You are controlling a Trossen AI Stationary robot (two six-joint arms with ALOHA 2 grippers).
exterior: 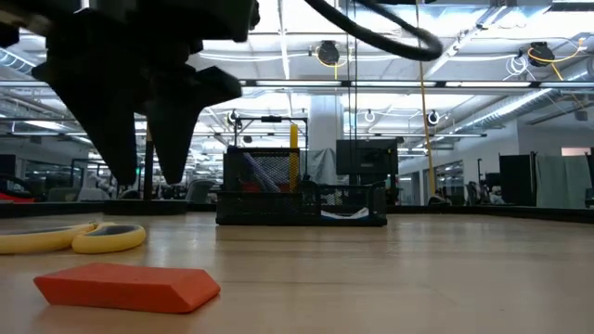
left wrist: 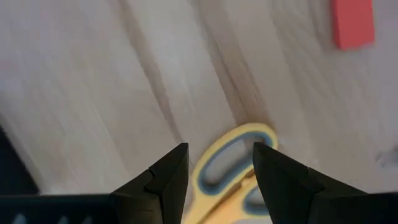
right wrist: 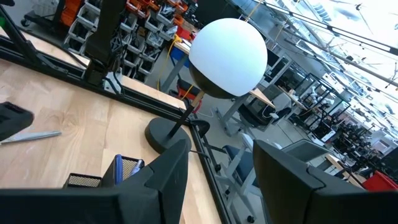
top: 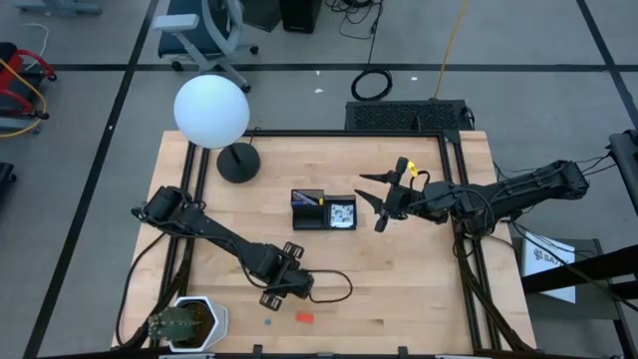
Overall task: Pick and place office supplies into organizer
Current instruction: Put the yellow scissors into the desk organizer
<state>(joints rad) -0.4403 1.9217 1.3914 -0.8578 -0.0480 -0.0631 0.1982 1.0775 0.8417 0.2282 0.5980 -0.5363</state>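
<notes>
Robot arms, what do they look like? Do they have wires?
Both arms are dark, nearly black, built from jointed links. Black cables run along the left arm and the right arm. Each ends in a tool with two dark, pointed, wedge-shaped fingers: the left tool, the right tool.

A big open lab or workshop: shelving racks (right wrist: 87, 25) loaded with gear, an office chair (top: 204, 30), ceiling lights (exterior: 327, 52), cables (top: 371, 84) lying across the grey floor (top: 90, 110).
</notes>
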